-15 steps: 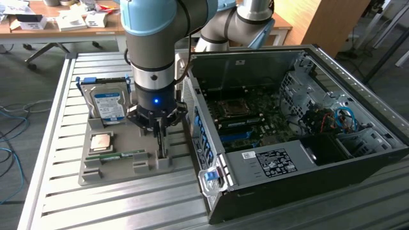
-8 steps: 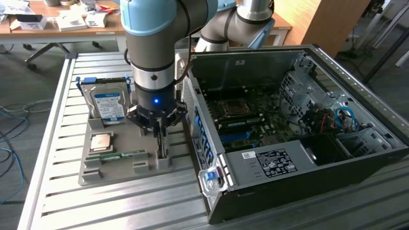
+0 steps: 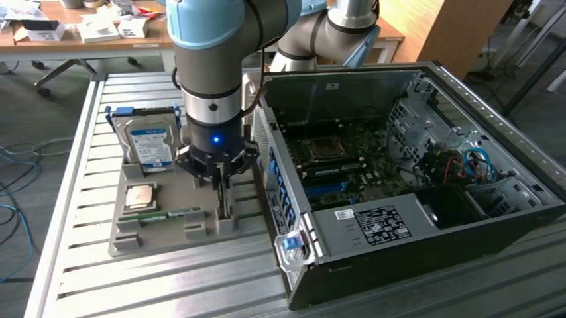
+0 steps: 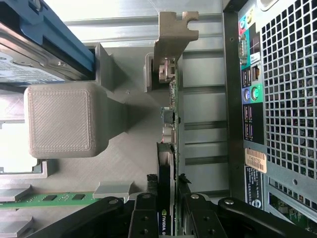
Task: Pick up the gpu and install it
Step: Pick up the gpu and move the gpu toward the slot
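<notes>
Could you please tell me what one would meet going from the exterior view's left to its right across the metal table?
A boxy hard drive with a blue-white label → the black gripper closed on the thin gpu card, which stands edge-on → the open dark computer case.

Arm [image 3: 211,59] vertical, wrist straight down, jaws pinched narrow

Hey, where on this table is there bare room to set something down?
Bare table between the tray and the near edge, plus a strip along the exterior view's left. Crowded between tray and computer case, where the hand is at the gpu.
</notes>
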Controlling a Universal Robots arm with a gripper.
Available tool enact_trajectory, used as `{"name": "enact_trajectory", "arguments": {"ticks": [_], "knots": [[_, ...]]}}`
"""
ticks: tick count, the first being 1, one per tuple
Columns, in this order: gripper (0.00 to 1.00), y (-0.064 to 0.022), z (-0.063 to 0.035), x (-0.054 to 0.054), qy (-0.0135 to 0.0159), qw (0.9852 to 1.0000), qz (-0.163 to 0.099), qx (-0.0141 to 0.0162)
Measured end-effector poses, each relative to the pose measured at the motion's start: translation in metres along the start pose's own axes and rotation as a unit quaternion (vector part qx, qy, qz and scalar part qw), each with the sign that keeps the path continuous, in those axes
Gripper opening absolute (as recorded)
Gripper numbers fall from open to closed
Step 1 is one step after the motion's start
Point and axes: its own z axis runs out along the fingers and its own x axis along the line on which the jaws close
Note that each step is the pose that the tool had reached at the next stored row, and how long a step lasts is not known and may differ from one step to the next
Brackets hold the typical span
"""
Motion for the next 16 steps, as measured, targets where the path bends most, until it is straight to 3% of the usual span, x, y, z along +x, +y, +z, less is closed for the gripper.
{"name": "enact_trajectory", "arguments": {"ticks": [6, 16], "knots": [[0.26, 0.0, 0.0, 0.0, 0.0007, 0.9999, -0.017, -0.0002], [0.26, 0.0001, -0.003, 0.0, 0.0007, 0.9999, -0.017, -0.0002]]}}
